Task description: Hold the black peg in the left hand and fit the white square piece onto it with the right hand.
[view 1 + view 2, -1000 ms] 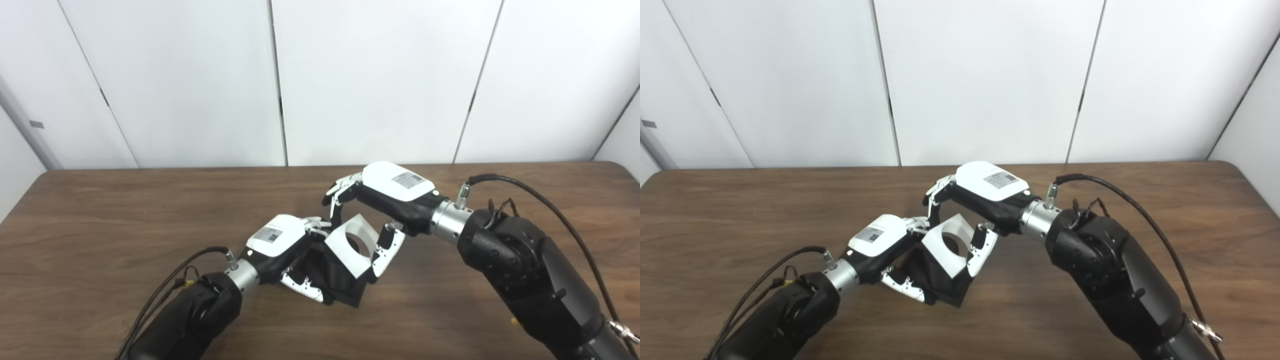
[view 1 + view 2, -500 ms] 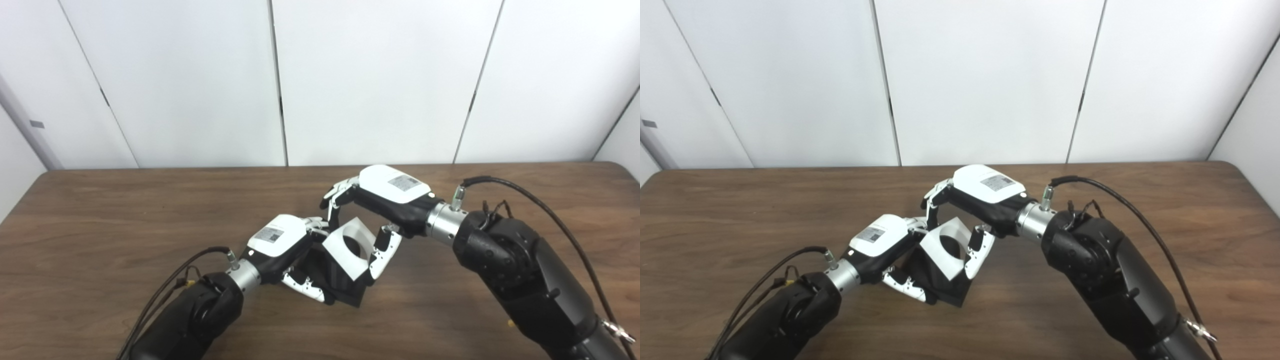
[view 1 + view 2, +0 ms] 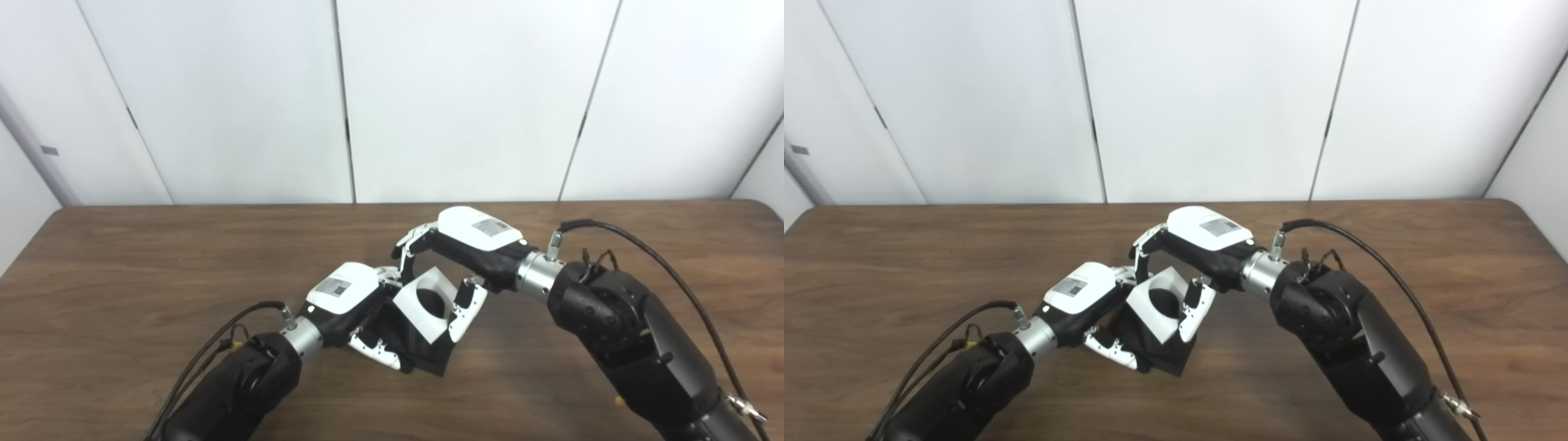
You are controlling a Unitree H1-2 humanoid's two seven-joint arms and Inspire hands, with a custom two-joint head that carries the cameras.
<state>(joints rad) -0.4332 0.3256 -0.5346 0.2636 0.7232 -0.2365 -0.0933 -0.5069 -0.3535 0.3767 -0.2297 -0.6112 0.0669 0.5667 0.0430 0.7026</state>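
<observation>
Left eye view: 2 hands, left hand [image 3: 343, 294] gripping 1 black peg [image 3: 425, 352], right hand [image 3: 471, 239] gripping 1 white square piece [image 3: 422, 306].

Head cameras, looking down (side by side)

A brown wooden table [image 3: 122, 257] fills the bottom. Behind the table stands a white wall [image 3: 459, 92] made of big panels with thin dark lines between them.
</observation>
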